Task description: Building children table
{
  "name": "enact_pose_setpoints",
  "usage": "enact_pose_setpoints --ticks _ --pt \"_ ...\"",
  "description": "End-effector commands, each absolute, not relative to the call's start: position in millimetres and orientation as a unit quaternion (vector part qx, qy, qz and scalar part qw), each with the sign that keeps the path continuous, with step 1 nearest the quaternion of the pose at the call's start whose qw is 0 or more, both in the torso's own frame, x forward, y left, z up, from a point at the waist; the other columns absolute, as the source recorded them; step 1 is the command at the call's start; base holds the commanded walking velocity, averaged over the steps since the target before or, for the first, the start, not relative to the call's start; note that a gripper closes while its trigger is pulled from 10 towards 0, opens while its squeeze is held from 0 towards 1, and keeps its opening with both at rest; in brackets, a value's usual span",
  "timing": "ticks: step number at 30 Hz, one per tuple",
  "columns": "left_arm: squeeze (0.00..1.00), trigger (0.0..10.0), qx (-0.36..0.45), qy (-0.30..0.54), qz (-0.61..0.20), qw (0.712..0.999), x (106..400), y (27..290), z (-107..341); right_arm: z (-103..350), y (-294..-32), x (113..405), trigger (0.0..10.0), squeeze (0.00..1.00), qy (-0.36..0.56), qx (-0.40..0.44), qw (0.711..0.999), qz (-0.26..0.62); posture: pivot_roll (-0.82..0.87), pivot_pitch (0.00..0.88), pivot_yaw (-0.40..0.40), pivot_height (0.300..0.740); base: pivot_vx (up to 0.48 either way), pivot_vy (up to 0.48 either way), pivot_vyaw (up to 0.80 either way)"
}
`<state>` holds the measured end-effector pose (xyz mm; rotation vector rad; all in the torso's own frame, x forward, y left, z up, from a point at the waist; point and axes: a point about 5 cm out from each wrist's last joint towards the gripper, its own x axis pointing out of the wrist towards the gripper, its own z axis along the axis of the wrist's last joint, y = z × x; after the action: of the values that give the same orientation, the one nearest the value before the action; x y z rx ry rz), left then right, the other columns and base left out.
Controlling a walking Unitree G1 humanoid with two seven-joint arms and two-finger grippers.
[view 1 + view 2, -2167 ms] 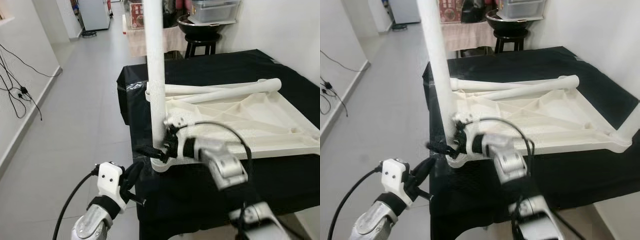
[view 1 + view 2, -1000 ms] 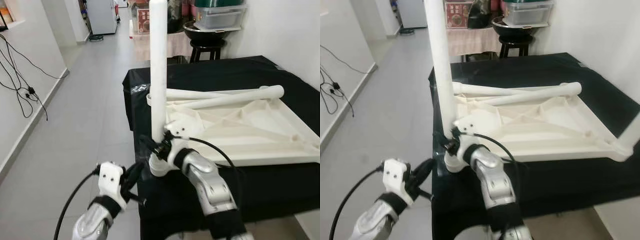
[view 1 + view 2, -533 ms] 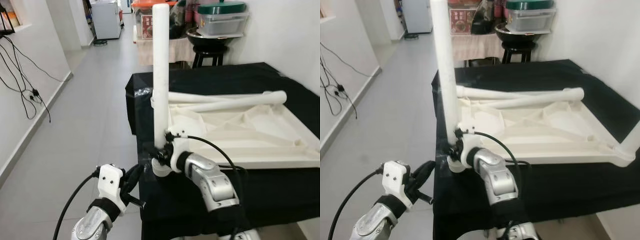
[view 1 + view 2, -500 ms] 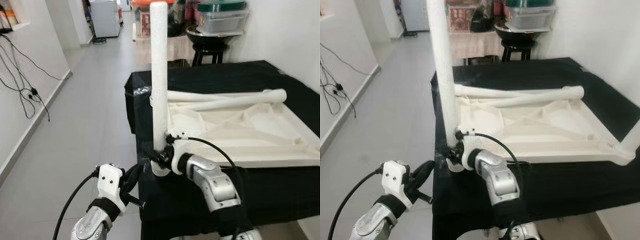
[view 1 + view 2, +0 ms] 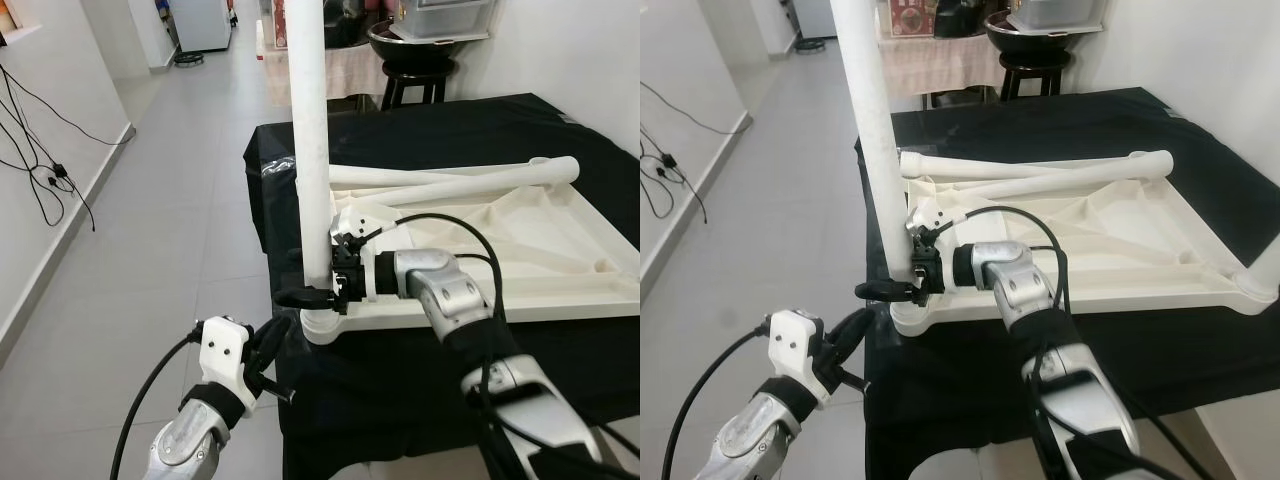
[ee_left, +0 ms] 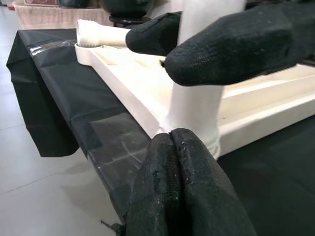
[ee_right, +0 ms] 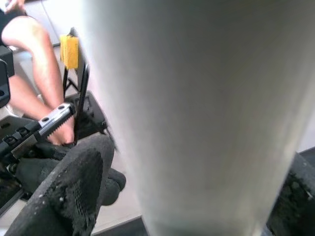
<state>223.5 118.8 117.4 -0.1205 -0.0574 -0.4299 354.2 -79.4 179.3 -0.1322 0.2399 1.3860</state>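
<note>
The white table top (image 5: 520, 260) lies upside down on the black-draped counter (image 5: 470, 130), across the right half of the frame, so that its corner sockets face upward and a leg can be dropped in from above; one white leg (image 5: 312, 150) stands upright in the near-left corner socket (image 5: 322, 325), left of centre in the frame, and two spare legs (image 5: 450, 185) lie across the far edge of the top, within reach for the corners not yet fitted; my right gripper (image 5: 318, 290) reaches in from the right and its fingers (image 7: 74, 187) straddle the standing leg low down, just above the socket, open around it, which I judge is the best place to steady or twist it home, since a grasp higher up would lever the leg off true; the right wrist view shows the leg's pale shaft running between the two black pads; my left gripper (image 5: 268, 352) waits at the lower left, below the counter's corner and apart from the leg, its fingers (image 6: 182, 187) pressed together and holding nothing, pointing toward the socket.
</note>
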Motion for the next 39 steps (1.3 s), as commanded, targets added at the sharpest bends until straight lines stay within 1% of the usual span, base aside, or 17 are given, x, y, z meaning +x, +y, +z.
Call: enact_pose_setpoints --ticks 1,2,3,8,14,15,16,17,18,20,21,27,28,31,32,37,39 --pt "0.0 10.0 -0.056 -0.021 -0.21 0.976 223.5 118.5 112.9 180.9 -70.3 357.4 2.7 0.0 0.112 -0.071 0.746 0.652 0.03 0.008 0.002 0.74 0.0 0.0 0.0" --pt "0.0 10.0 -0.056 -0.021 -0.21 0.976 223.6 118.1 112.9 180.7 -70.1 359.7 2.7 0.0 0.115 -0.07 0.747 0.651 0.03 0.008 0.002 0.74 0.0 0.0 0.0" --pt "0.0 10.0 -0.055 -0.021 -0.21 0.976 223.6 117.8 112.8 179.9 -70.4 361.2 0.0 0.0 0.118 -0.069 0.748 0.649 0.04 0.006 0.0 0.74 0.0 0.0 0.0" --pt "0.0 10.0 -0.048 -0.019 -0.209 0.976 221.7 117.1 112.7 174.7 -74.4 363.3 0.0 0.0 0.124 -0.066 0.759 0.636 0.04 0.009 0.003 0.74 0.0 0.0 0.0" --pt "0.0 10.0 -0.012 -0.005 -0.197 0.98 205.3 118.6 114.4 139.6 -106.1 358.8 0.0 0.0 0.156 -0.063 0.823 0.542 0.04 0.024 0.013 0.74 0.0 0.0 0.0" --pt "0.0 10.0 -0.009 0.001 -0.195 0.981 199.9 120.5 113.9 123.1 -105.7 358.9 0.0 0.0 0.157 -0.019 0.909 0.386 0.02 0.033 0.015 0.74 0.0 0.0 0.0" --pt "0.0 10.0 -0.009 0.001 -0.195 0.981 199.9 120.5 113.9 123.1 -105.7 358.9 0.0 0.0 0.157 -0.019 0.909 0.386 0.02 0.033 0.015 0.74 0.0 0.0 0.0" --pt "0.0 10.0 -0.007 0.006 -0.194 0.981 196.3 121.8 113.5 110.3 -112.0 356.7 0.0 0.0 0.169 0.013 0.952 0.256 0.02 0.033 0.015 0.74 0.0 0.0 0.0" --pt "0.0 10.0 -0.002 0.006 -0.191 0.981 194.4 123.2 114.5 98.5 -107.4 328.4 0.0 0.0 0.191 0.027 0.956 0.219 0.04 0.06 0.019 0.74 0.0 0.0 0.0" --pt "0.0 10.0 0.002 0.006 -0.189 0.982 193.3 124.6 114.8 95.1 -106.5 305.5 0.0 0.0 0.204 0.036 0.957 0.202 0.04 0.068 0.025 0.74 0.0 0.0 0.0" --pt "0.0 10.0 0.004 0.007 -0.191 0.982 194.0 124.7 113.1 105.4 -99.8 299.7 0.0 0.0 0.185 0.009 0.948 0.259 0.0 0.042 0.041 0.74 0.0 0.0 0.0" --pt "0.0 10.0 -0.005 0.004 -0.2 0.98 198.6 123.6 111.3 105.6 -104.4 312.1 0.0 0.0 0.189 -0.015 0.943 0.273 0.03 0.038 0.018 0.74 0.0 0.0 0.0" --pt "0.0 10.0 -0.017 0.001 -0.201 0.979 201.0 123.7 110.8 107.6 -100.7 320.1 10.0 0.0 0.191 -0.003 0.941 0.28 0.03 0.037 0.022 0.74 0.0 0.0 0.0" --pt "0.0 10.0 -0.024 0.001 -0.196 0.98 200.6 124.3 110.7 117.4 -89.9 321.8 10.0 0.0 0.173 0.014 0.934 0.311 0.03 0.033 0.024 0.74 0.0 0.0 0.0" --pt "0.0 10.0 -0.029 0.003 -0.197 0.98 201.2 124.2 110.5 126.4 -82.0 323.7 10.0 1.0 0.149 0.023 0.922 0.356 0.04 0.028 0.022 0.74 0.0 0.0 0.0" --pt "0.0 10.0 -0.03 0.007 -0.205 0.978 202.6 122.9 110.6 150.9 -69.2 321.3 10.0 1.0 0.101 0.043 0.899 0.423 0.03 0.02 0.022 0.74 0.0 0.0 0.0" --pt "0.0 10.0 -0.031 0.007 -0.209 0.977 203.6 122.0 110.5 167.3 -70.6 325.6 10.0 1.0 0.076 0.038 0.874 0.479 0.03 0.015 0.023 0.74 0.0 0.0 0.0"
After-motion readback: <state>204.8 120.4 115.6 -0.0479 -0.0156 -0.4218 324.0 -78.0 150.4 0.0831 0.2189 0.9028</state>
